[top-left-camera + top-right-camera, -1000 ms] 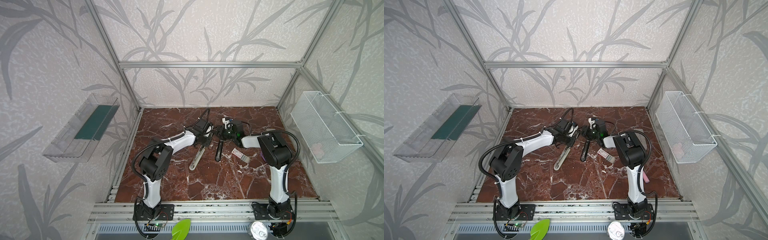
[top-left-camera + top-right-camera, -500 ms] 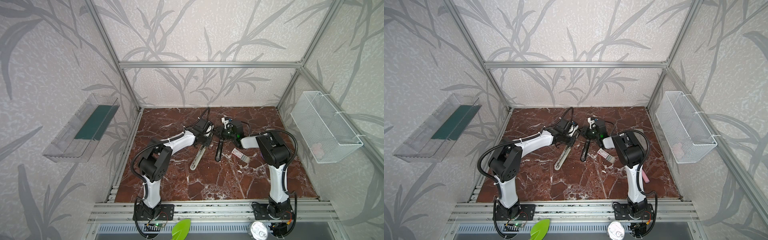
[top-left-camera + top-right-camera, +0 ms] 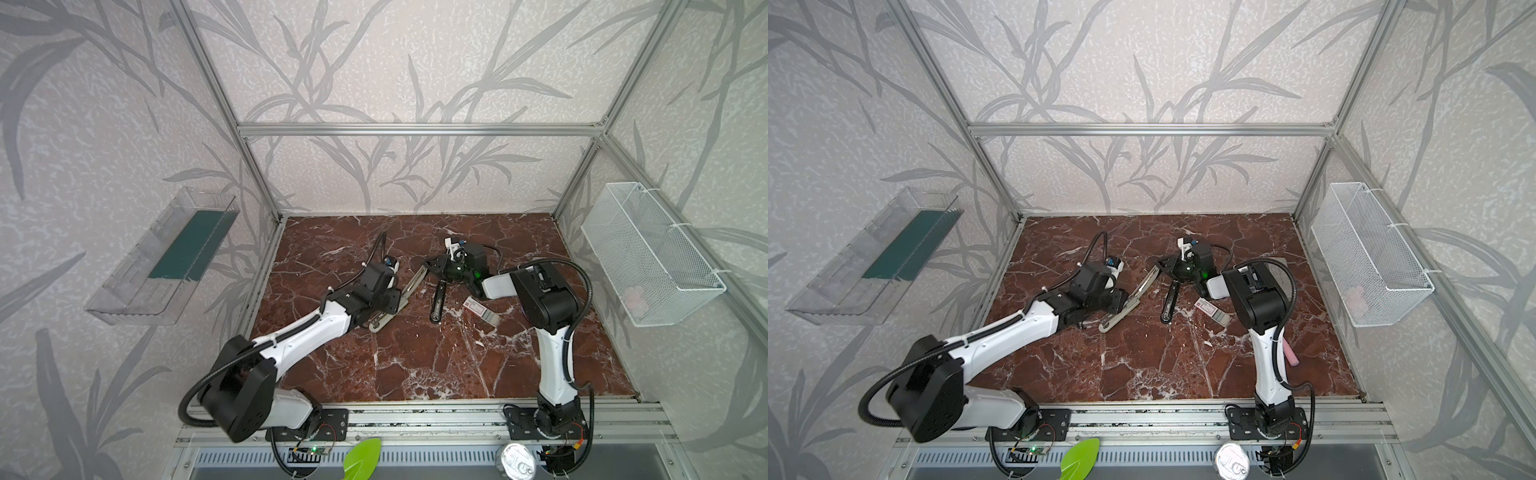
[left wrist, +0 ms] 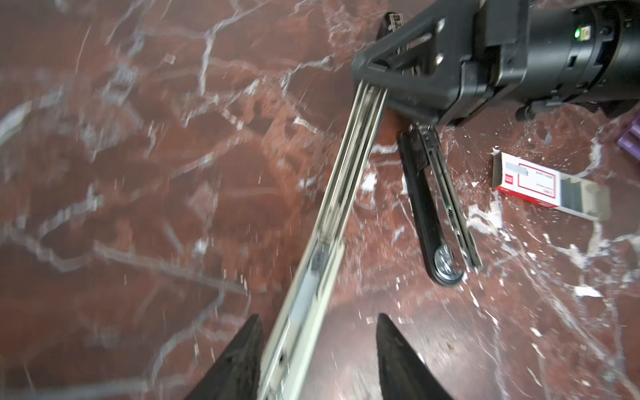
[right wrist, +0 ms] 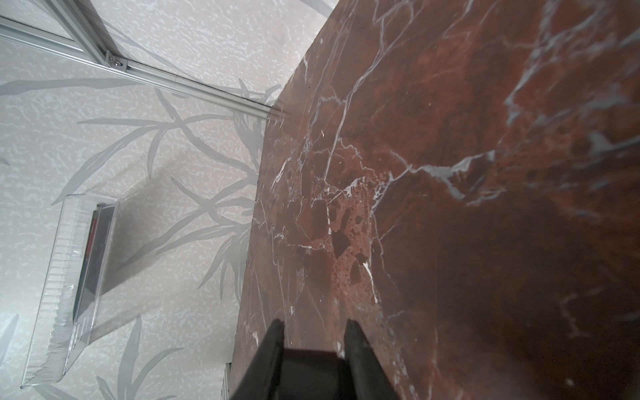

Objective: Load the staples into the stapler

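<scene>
The stapler lies swung open on the red marble floor. Its silver magazine arm (image 3: 409, 286) (image 4: 346, 180) and pale base are opened out in line, with a separate black stapler beside them. My right gripper (image 3: 436, 265) (image 5: 313, 323) is shut on the far end of the silver arm, which fills the gap between its fingers as a dark block. My left gripper (image 3: 392, 301) (image 4: 318, 346) straddles the near part of the silver arm, open: the arm rests by one finger (image 4: 242, 356), with a clear gap to the other. The staples, a white box with red print and a grey inner part (image 3: 480, 311) (image 4: 540, 187), lie right of the black stapler.
A pink stick (image 3: 1289, 353) lies beside the right arm's lower link, and a grey block (image 3: 1277, 270) sits behind that arm. A white wire basket (image 3: 648, 253) hangs on the right wall. A clear shelf tray (image 3: 166, 257) hangs on the left wall. Loose white specks dot the floor.
My left gripper's jaws have widened off the silver arm, and it has drawn back along it toward the front left. The right gripper's jaws have closed on the far end of the silver arm.
</scene>
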Controlling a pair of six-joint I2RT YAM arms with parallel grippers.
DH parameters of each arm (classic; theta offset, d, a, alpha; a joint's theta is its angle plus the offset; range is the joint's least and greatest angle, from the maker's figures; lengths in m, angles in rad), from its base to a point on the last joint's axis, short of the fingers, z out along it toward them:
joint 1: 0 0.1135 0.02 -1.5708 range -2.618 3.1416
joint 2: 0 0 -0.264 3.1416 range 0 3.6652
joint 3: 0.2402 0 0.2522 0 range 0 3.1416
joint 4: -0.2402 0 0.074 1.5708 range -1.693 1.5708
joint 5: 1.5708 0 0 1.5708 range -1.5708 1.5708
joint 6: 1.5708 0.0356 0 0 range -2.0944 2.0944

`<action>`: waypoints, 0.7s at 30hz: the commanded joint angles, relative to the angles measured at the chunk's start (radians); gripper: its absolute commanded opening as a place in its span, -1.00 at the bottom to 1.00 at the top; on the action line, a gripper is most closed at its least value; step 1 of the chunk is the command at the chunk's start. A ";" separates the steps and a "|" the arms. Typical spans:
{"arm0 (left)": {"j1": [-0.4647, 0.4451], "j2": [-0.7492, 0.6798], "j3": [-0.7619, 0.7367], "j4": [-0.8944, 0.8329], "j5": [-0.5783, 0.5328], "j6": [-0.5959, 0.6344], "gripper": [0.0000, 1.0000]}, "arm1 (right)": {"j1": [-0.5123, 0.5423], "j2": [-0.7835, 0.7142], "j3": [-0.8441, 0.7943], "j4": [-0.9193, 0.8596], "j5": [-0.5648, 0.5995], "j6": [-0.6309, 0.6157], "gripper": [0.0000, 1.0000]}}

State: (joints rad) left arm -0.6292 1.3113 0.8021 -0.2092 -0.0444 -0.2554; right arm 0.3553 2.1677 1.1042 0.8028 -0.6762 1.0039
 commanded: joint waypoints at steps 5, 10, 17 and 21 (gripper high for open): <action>-0.007 -0.180 -0.196 0.065 -0.108 -0.162 0.15 | -0.017 -0.016 0.039 0.061 -0.062 -0.032 -0.56; -0.015 -0.281 -0.380 0.237 -0.087 -0.214 0.17 | -0.019 -0.020 0.083 0.011 -0.097 -0.080 -0.56; -0.013 -0.263 -0.440 0.306 -0.083 -0.162 0.17 | -0.021 -0.007 0.128 -0.005 -0.126 -0.088 -0.57; -0.013 -0.197 -0.461 0.402 -0.094 -0.124 0.17 | -0.022 -0.003 0.132 -0.009 -0.132 -0.086 -0.57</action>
State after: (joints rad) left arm -0.6403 1.0824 0.3576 0.1001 -0.1223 -0.4099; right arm 0.3393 2.1677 1.2072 0.7769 -0.7685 0.9077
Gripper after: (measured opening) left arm 0.584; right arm 0.280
